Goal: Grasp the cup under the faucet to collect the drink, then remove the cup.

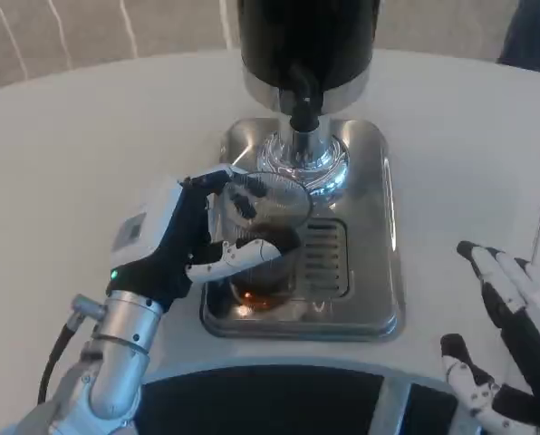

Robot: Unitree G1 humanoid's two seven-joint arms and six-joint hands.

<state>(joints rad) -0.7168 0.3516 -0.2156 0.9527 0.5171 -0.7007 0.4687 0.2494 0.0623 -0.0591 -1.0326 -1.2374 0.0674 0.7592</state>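
A clear glass cup with dark amber drink in its bottom stands on the steel drip tray, just in front of the faucet of the black dispenser. My left hand wraps the cup from its left side, thumb across the front and fingers at the rim. My right hand rests over the table at the lower right, fingers spread, holding nothing.
The slotted grate lies in the tray to the right of the cup. The round white table spreads around the tray; its front edge curves just below the tray.
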